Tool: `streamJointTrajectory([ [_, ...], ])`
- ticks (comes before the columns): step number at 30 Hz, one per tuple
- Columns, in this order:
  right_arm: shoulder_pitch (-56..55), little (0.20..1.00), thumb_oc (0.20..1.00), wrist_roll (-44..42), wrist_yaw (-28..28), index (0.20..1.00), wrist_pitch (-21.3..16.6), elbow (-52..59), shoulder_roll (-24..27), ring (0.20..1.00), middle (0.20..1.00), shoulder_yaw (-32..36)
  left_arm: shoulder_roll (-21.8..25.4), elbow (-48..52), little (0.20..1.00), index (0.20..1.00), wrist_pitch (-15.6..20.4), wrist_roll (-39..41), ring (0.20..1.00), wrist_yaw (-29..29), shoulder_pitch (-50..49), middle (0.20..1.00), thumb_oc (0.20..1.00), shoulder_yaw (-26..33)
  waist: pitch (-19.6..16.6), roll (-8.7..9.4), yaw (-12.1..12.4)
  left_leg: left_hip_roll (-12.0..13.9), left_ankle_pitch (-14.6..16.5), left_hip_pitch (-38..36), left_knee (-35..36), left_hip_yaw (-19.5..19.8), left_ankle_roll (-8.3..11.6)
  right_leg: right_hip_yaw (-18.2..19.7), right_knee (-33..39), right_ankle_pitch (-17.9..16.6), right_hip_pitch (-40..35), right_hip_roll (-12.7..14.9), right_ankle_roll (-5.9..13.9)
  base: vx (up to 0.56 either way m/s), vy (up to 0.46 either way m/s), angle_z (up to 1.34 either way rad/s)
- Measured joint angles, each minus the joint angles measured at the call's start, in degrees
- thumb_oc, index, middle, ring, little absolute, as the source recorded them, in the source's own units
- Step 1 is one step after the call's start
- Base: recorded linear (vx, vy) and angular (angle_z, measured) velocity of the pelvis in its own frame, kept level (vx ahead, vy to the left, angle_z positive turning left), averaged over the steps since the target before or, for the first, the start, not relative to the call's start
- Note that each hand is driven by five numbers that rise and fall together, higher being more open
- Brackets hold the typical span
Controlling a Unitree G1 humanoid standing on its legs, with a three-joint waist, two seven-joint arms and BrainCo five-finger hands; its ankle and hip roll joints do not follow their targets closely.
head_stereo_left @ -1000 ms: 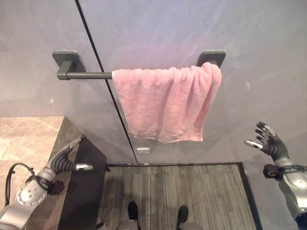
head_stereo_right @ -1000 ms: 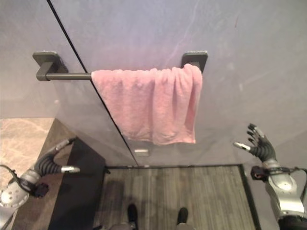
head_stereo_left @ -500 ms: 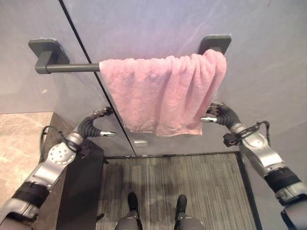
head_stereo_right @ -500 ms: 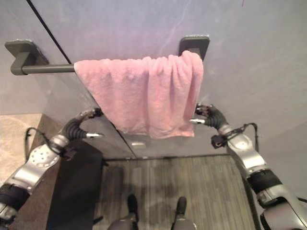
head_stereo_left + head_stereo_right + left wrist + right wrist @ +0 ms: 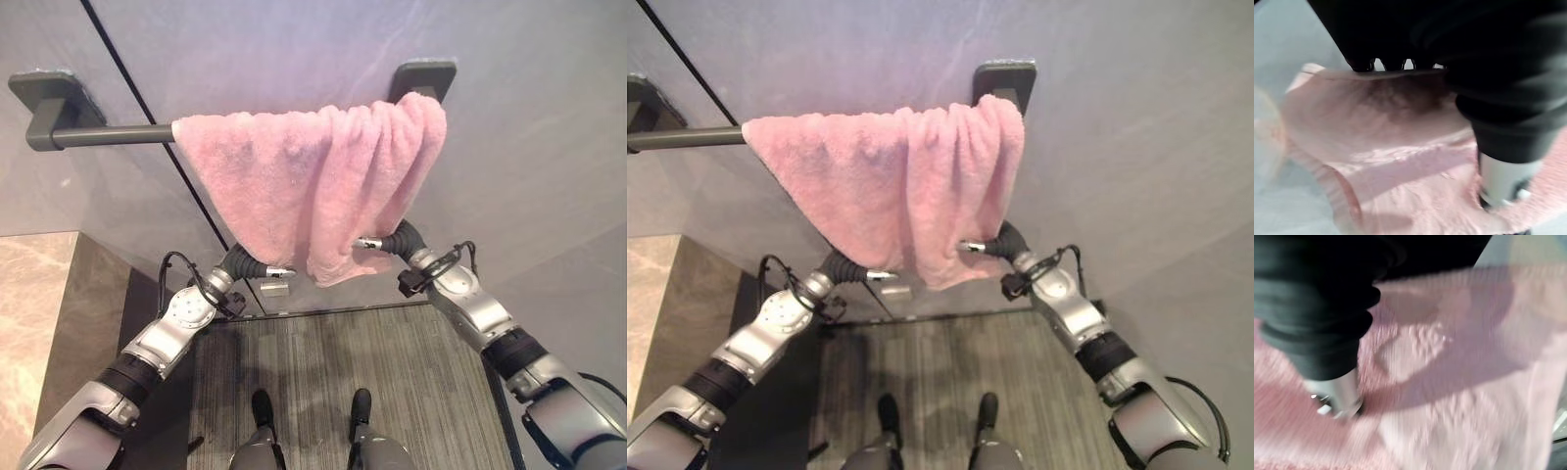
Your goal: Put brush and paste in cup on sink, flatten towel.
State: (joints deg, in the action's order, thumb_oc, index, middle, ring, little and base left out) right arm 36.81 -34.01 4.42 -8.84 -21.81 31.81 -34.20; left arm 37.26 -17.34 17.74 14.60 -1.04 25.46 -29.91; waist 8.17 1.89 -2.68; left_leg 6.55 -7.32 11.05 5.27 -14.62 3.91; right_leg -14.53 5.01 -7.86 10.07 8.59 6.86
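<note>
A pink towel (image 5: 313, 186) hangs bunched over a dark wall rail (image 5: 108, 135), crowded toward the rail's right bracket (image 5: 423, 76). Its hem runs unevenly, lower on the right. My left hand (image 5: 243, 264) is at the towel's lower left corner, touching the cloth. My right hand (image 5: 402, 240) is at the lower right edge, also against the cloth. In the left wrist view pink towel (image 5: 1376, 137) lies right against the hand's dark cover (image 5: 1488, 73). In the right wrist view the towel (image 5: 1459, 382) lies close under that hand's cover (image 5: 1312, 293).
A beige stone counter (image 5: 34, 323) with a dark side panel (image 5: 147, 313) stands at the left. A small metal plate (image 5: 274, 288) sits on the grey wall below the towel. Grey striped flooring (image 5: 343, 352) lies beneath.
Both hands have closed in from the sides to the towel's lower edge. The camera has shifted, so the rail sits further left in view.
</note>
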Motion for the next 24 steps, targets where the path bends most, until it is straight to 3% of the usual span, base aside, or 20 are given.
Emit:
streamJointTrajectory([
  [6,-1.7,0.2,0.2,1.8,-1.6,0.2,0.3,5.6,0.2,0.2,0.2,2.0,0.0,2.5,0.2,0.2,-1.0,-1.2,0.2,-0.5,-3.3,0.2,0.2,3.4,0.0,0.38,0.0,0.3,0.0,0.0,0.0,0.0,0.02,0.0,0.0,0.0,0.0,-0.4,-0.01,0.01,-0.006,0.0],
  [10,-8.2,0.2,0.2,2.7,-1.1,0.2,-0.4,20.1,0.8,0.2,0.2,8.8,4.3,13.9,0.2,0.2,-1.5,-2.4,0.2,-0.4,-8.4,0.2,0.2,9.0,0.2,1.08,0.2,0.7,0.0,-0.2,0.0,0.0,0.12,0.0,0.0,0.0,-0.2,-0.6,-0.02,0.04,-0.02,-0.01],
  [11,-13.5,0.2,0.2,1.4,0.2,0.2,-2.8,26.9,0.8,0.2,0.2,12.7,4.6,22.1,0.2,0.2,0.3,-2.5,0.2,-0.5,-12.5,0.2,0.2,14.8,0.3,1.39,0.3,0.7,0.0,-0.4,0.0,0.0,0.13,-0.1,0.0,0.0,-0.4,-0.7,-0.04,0.05,-0.037,0.02],
  [12,-13.8,0.2,0.2,1.2,0.4,0.2,-2.9,27.1,0.8,0.2,0.2,12.8,4.4,22.4,0.2,0.2,0.5,-2.4,0.2,-0.5,-12.8,0.2,0.2,15.2,0.3,1.4,0.3,0.7,0.0,-0.5,0.0,0.0,0.13,-0.1,0.0,0.0,-0.6,-0.7,-0.03,0.04,-0.047,0.07],
  [13,-17.9,0.2,0.2,0.1,1.4,0.2,-4.3,28.6,-2.2,0.2,0.2,15.2,-1.4,23.6,0.2,0.2,2.2,0.7,0.2,-0.4,-15.6,0.2,0.2,19.6,0.3,1.41,0.3,0.6,0.3,-2.0,0.0,0.3,0.5,-0.3,0.0,0.4,-2.3,-0.5,0.11,0.01,-0.026,0.06],
  [14,-19.2,0.2,0.2,0.4,1.2,0.2,-4.9,27.6,-3.1,0.2,0.2,14.7,-4.2,22.5,0.2,0.2,2.6,2.4,0.2,-0.6,-16.9,0.2,0.2,20.2,0.3,1.54,0.4,0.6,0.5,-2.8,0.1,0.5,0.68,-0.4,0.0,0.8,-3.2,-0.5,-0.07,0.0,-0.012,0.08],
  [17,-18.6,0.2,0.2,3.8,0.6,0.2,-4.4,24.1,-1.3,0.2,0.2,13.5,-2.4,18.3,0.2,0.2,1.7,2.1,0.2,-0.2,-19.4,0.2,0.2,18.4,0.2,1.64,0.5,0.9,1.0,-2.2,0.3,1.5,1.03,-0.6,0.0,1.5,-3.0,-0.7,0.06,-0.02,-0.008,0.08],
  [20,-17.9,0.2,0.2,-1.6,1.7,0.2,-3.9,23.9,-5.9,0.2,0.2,12.2,0.1,21.0,0.2,0.2,0.7,-0.8,0.2,-0.4,-19.2,0.2,0.2,15.7,0.2,1.53,1.0,1.0,0.8,-1.7,0.3,1.8,1.19,-1.2,0.0,1.4,-2.8,-0.8,-0.05,0.0,-0.009,0.08],
  [22,-20.2,0.2,0.2,-2.6,2.9,0.2,-3.9,25.1,-7.4,0.2,0.2,11.3,-4.5,20.5,0.2,0.2,1.9,0.8,0.2,-0.1,-21.4,0.2,0.2,18.3,-0.2,1.0,1.9,0.7,0.7,-2.0,0.1,1.9,1.29,-1.6,0.0,1.4,-3.3,-0.5,-0.12,0.0,-0.01,0.08],
  [24,-19.0,0.2,0.2,0.9,1.3,0.2,-3.5,23.1,-5.6,0.2,0.2,10.0,-4.5,16.6,0.2,0.2,0.5,0.5,0.2,-0.9,-21.7,0.2,0.2,18.1,-0.6,0.79,2.5,0.6,0.5,-1.9,0.0,2.2,0.98,-2.1,0.0,1.3,-3.5,-0.5,-0.21,-0.02,-0.008,0.13],
])
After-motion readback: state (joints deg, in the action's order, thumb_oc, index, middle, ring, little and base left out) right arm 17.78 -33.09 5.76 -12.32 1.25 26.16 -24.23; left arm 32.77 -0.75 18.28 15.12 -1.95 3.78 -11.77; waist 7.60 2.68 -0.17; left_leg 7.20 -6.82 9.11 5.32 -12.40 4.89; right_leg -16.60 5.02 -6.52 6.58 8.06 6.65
